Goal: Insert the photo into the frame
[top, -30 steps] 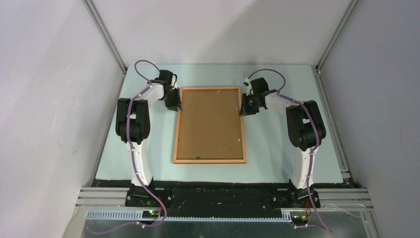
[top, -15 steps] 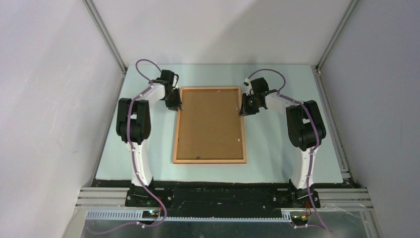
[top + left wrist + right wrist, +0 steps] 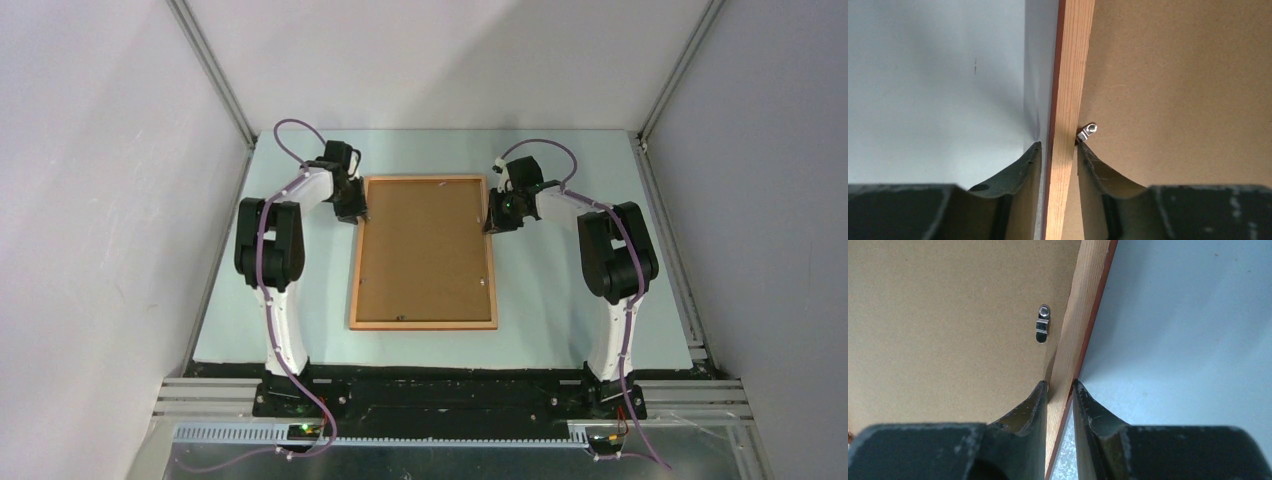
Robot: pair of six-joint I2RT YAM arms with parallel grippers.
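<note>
White walls enclose a pale table. Top view: the frame lies face down at centre, its backing board filling it. The photo is nowhere visible, so whether it sits beneath cannot be told. The left gripper and right gripper meet opposite side rails near the far end, probably to steady or lift the frame evenly. Left wrist: the fingers straddle the rail beside a metal clip, but a firm pinch cannot be confirmed. Right wrist: both fingers clamp the rail, with a second clip lying just apart from it
</note>
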